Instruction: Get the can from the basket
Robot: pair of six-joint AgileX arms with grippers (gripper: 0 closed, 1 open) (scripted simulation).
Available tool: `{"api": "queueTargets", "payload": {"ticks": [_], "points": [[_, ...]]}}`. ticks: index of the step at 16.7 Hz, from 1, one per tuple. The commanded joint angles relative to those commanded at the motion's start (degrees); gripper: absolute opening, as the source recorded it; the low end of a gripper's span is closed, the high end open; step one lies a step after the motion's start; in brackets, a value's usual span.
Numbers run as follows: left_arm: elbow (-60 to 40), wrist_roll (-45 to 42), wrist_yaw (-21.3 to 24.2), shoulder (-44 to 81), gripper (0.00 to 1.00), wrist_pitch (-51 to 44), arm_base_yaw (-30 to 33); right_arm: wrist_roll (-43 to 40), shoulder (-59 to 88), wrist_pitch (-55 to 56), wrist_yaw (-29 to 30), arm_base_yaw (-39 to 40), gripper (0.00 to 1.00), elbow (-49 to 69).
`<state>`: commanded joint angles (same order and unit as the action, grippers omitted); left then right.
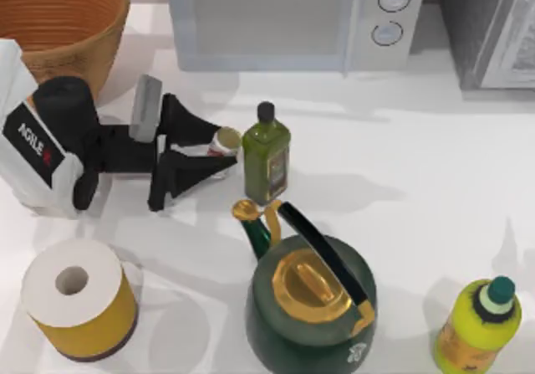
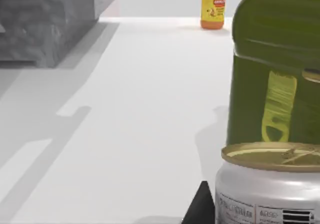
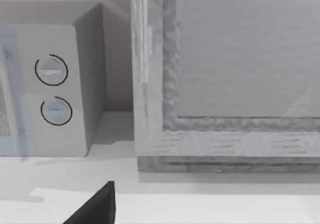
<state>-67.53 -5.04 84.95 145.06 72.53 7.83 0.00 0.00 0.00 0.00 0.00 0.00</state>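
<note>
The can [image 1: 219,143], small with a white-and-red side and a pale round end, stands upright between the black fingers of my left gripper [image 1: 222,148], which is shut on it just above the table. The can's end points up, with the green bottle [image 1: 267,153] right beside it. In the left wrist view the can [image 2: 270,189] stands close up in front of the green bottle [image 2: 275,73]. The orange-brown wicker basket [image 1: 79,52] stands at the back left, behind my left arm. A dark part of my right gripper [image 3: 95,209] faces the microwave.
A white microwave [image 1: 284,18] and a grey box [image 1: 493,27] line the back. In front stand a green-and-gold kettle [image 1: 311,303], a paper roll [image 1: 77,299] and a yellow bottle [image 1: 478,328]. An orange bottle [image 2: 213,6] stands far off.
</note>
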Motion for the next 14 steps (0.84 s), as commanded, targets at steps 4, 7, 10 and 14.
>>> {"api": "queueTargets", "payload": {"ticks": [4,7,10,14], "points": [[0.00,0.00,0.00,0.00,0.68,0.00,0.00,0.00,0.00,0.00,0.00,0.00,1.00,0.00],[0.00,0.00,0.00,0.00,0.90,0.00,0.00,0.00,0.00,0.00,0.00,0.00,1.00,0.00],[0.00,0.00,0.00,0.00,1.00,0.00,0.00,0.00,0.00,0.00,0.00,0.00,1.00,0.00],[0.00,0.00,0.00,0.00,1.00,0.00,0.00,0.00,0.00,0.00,0.00,0.00,1.00,0.00]]}}
